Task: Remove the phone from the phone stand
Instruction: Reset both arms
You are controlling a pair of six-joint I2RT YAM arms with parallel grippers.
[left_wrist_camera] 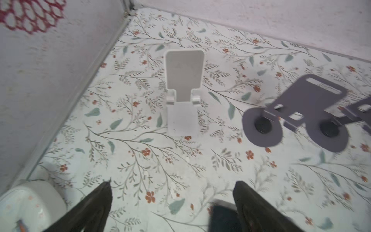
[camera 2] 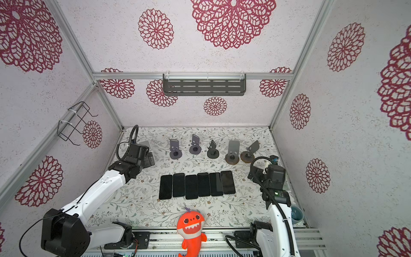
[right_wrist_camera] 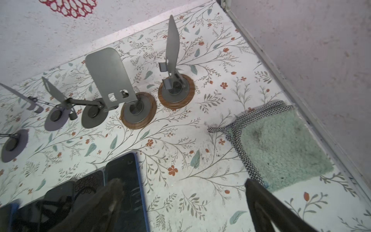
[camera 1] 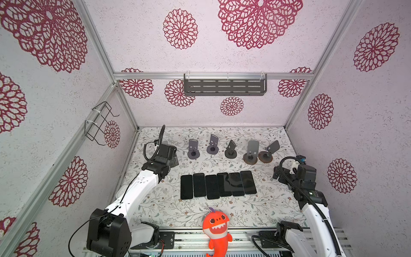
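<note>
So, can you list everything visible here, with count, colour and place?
phones: six, black, flat in a row, mid table
grey phone stands: five, empty, row behind the phones; the two rightmost brown-based
white phone stand: one, empty, back left corner
shark plush: one, orange, front edge
shelf: one, grey, back wall
wire rack: one, black, left wall
cloth: one, green, by right wall
cup: one, blue, front right corner
left gripper: one, black, open, facing the white phone stand
right gripper: one, black, open, empty, near the rightmost phone

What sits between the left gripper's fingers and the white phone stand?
Nothing: the left wrist view shows only bare floral table between the open left gripper and the empty white phone stand.
</note>
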